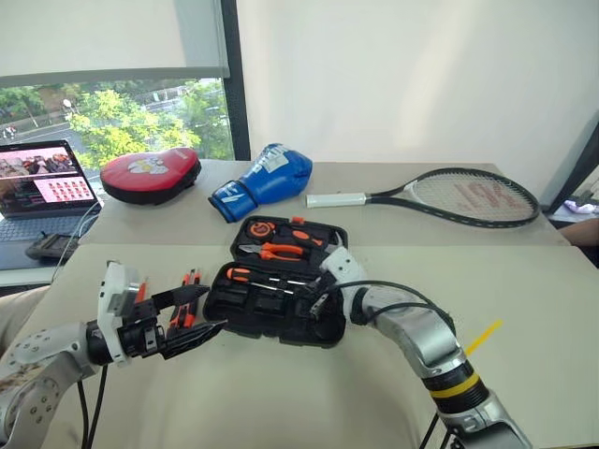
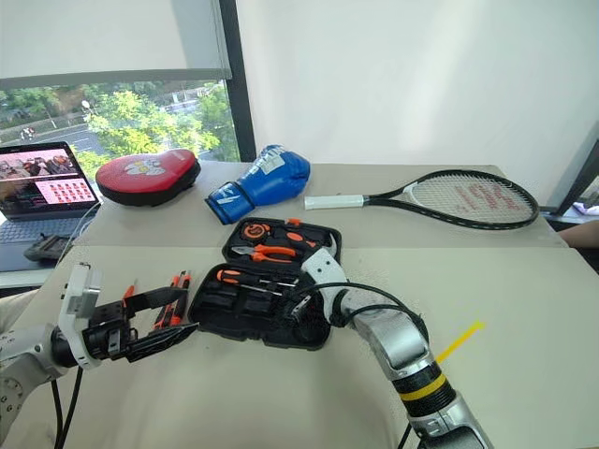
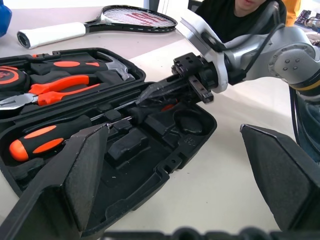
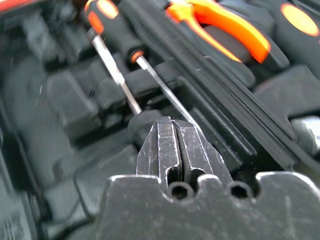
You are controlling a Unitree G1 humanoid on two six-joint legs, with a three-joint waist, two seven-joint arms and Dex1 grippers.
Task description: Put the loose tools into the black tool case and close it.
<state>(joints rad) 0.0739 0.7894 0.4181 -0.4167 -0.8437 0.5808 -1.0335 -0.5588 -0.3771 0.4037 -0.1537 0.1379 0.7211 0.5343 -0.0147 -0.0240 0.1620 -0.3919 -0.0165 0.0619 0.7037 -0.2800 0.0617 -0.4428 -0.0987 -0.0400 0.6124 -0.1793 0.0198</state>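
Observation:
The black tool case [image 1: 328,329] lies open at the table's middle. Moulded slots hold an orange-and-black screwdriver [image 3: 40,140], orange-handled pliers [image 3: 55,85] and a hammer [image 3: 116,66]. My right gripper [image 3: 144,95] reaches into the case from the right. It is shut, its tips [image 4: 175,142] low over two thin screwdriver shafts [image 4: 115,75], with nothing seen between the fingers. Loose orange-and-black utility knives [image 1: 190,297] lie on the table just left of the case. My left gripper [image 1: 213,309] hovers open in front of them, pointing at the case's left edge.
A blue boxing glove [image 1: 267,178], a red punch pad [image 1: 150,175] and a tennis racket [image 1: 449,195] lie behind the case. A laptop [image 1: 42,187] stands at the far left. A yellow strip [image 1: 484,335] sticks out from my right arm. A person [image 3: 240,15] sits beyond the table.

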